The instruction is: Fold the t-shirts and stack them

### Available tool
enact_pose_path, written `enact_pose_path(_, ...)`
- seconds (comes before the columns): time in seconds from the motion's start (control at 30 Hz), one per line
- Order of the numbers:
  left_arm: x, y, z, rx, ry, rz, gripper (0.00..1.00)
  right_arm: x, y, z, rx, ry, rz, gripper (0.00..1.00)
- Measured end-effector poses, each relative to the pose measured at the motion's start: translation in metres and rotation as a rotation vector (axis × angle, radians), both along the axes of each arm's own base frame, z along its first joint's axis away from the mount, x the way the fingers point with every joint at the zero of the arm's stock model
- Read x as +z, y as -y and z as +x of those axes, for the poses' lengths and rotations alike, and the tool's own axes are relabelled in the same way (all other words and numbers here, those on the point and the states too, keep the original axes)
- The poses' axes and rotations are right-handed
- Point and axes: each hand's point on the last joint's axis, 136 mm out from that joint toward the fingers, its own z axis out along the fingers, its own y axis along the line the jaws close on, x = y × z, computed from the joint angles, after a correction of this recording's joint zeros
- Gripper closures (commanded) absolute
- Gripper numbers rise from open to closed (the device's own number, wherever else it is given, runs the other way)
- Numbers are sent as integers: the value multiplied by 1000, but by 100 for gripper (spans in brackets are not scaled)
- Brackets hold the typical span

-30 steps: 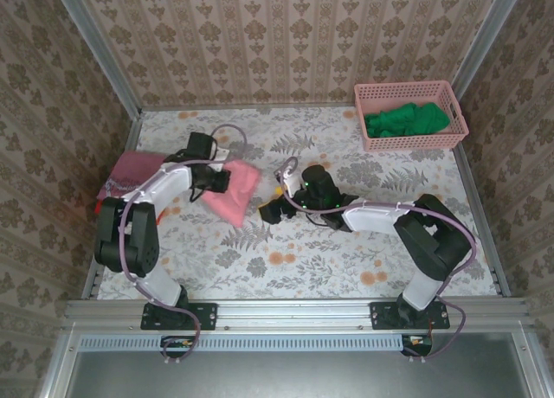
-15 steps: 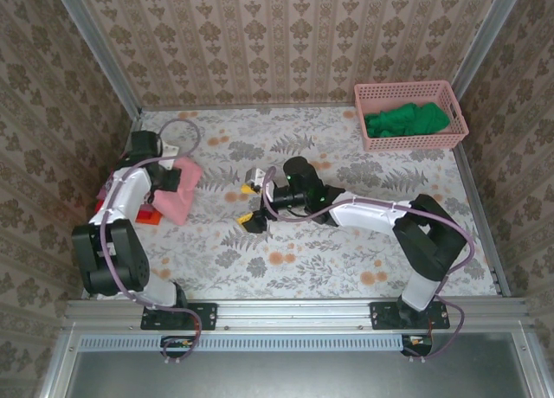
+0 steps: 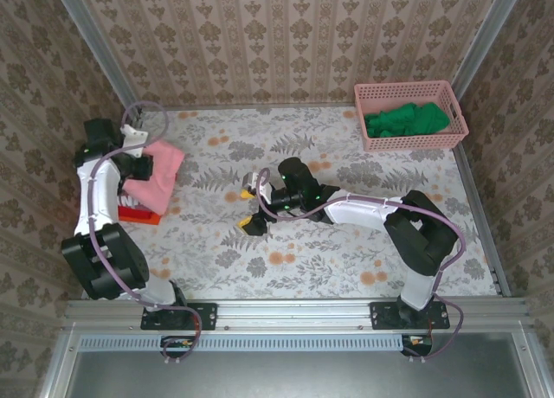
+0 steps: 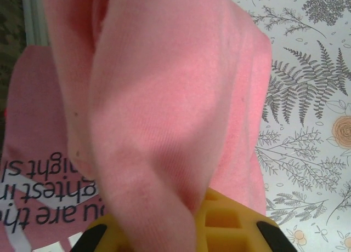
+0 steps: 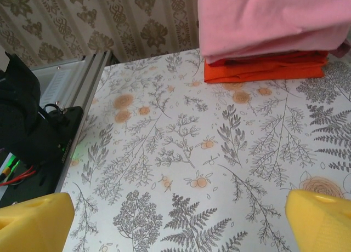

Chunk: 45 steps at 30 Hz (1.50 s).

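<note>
The left hand (image 3: 137, 166) is clenched on the folded salmon-pink t-shirt (image 4: 164, 98), holding it over the lettered dusty-red t-shirt (image 4: 38, 181) and the orange-red t-shirt (image 5: 263, 71) at the table's (image 3: 346, 259) left edge, likely to top the stack. The right hand (image 3: 249, 209) hangs released and empty mid-table, out of the way.

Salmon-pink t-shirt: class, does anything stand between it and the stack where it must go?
Nothing visible does. The left gripper is shut on the salmon-pink t-shirt, which hangs right over the stack: the lettered dusty-red t-shirt on the orange-red t-shirt, at the left edge of the table.
</note>
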Motion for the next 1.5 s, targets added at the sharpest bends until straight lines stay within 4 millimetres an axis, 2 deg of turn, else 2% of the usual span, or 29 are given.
enact_pose_path(0.13,8,-11,-5,13,2,-8,100,-2,1,-1,4,1,-12,0)
enact_pose_path(0.3,26,-26,-3,36,45,-9,100,-1,0,0,9,12,-13,0)
enact_pose_path(0.43,32,-32,2,38,61,-15,100,-2,0,0,9,9,-15,0)
enact_pose_path(0.53,21,-33,6,34,35,-32,100,-4,0,0,8,6,-18,0)
enact_pose_path(0.73,-13,-37,13,34,-48,-71,100,-9,1,-1,10,-6,-35,0)
enact_pose_path(0.97,-35,-52,16,64,-93,-76,100,-13,3,-3,9,-21,-49,0)
enact_pose_path(1.33,-77,-77,32,105,-182,-34,100,-22,4,-3,7,-43,-72,0)
enact_pose_path(1.37,-80,-80,32,110,-188,-25,95,-23,4,-4,7,-46,-76,0)
enact_pose_path(1.47,-84,-86,34,118,-193,5,67,-25,5,-4,6,-52,-83,0)
enact_pose_path(1.5,-85,-89,35,124,-191,18,55,-24,5,-4,6,-53,-83,0)
